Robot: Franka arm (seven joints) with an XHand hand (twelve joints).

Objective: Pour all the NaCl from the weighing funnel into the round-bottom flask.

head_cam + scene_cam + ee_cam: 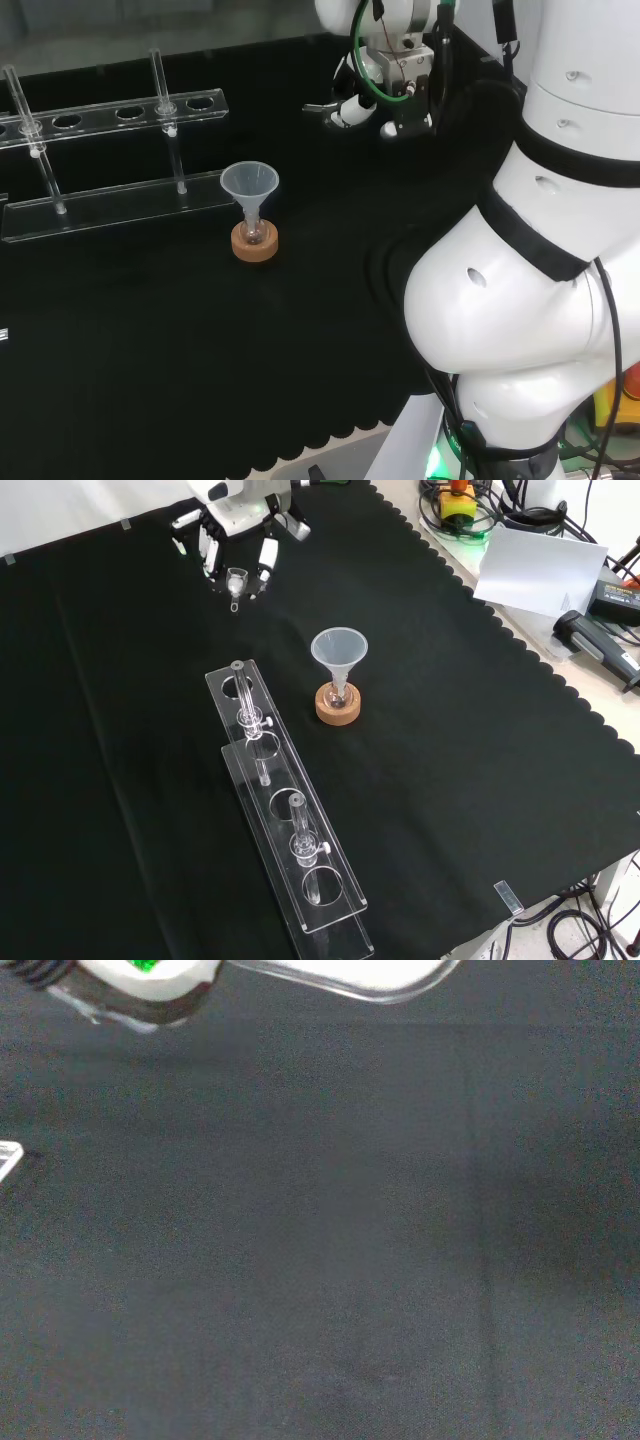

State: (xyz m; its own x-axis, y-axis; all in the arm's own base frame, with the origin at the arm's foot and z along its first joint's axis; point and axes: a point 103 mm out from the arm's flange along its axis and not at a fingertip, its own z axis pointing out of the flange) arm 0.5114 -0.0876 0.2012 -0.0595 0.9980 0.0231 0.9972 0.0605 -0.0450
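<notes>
A small round-bottom flask (254,232) (338,696) stands on a cork ring (255,245) (338,707) near the middle of the cloth. A clear plastic funnel (250,184) (339,650) sits in its neck. The hand (368,98) (238,518) hovers above the cloth, to the flask's right in the head view and beyond it at the top of the front view. Its fingers (268,556) curl around a small clear weighing funnel (236,581) (350,974), which shows white inside in the wrist view.
A clear test tube rack (110,205) (285,820) with glass tubes stands to the flask's left in the head view, nearer the camera in the front view. The arm's white links (540,260) rise at the head view's right. Papers and tools (545,570) lie past the cloth's scalloped edge.
</notes>
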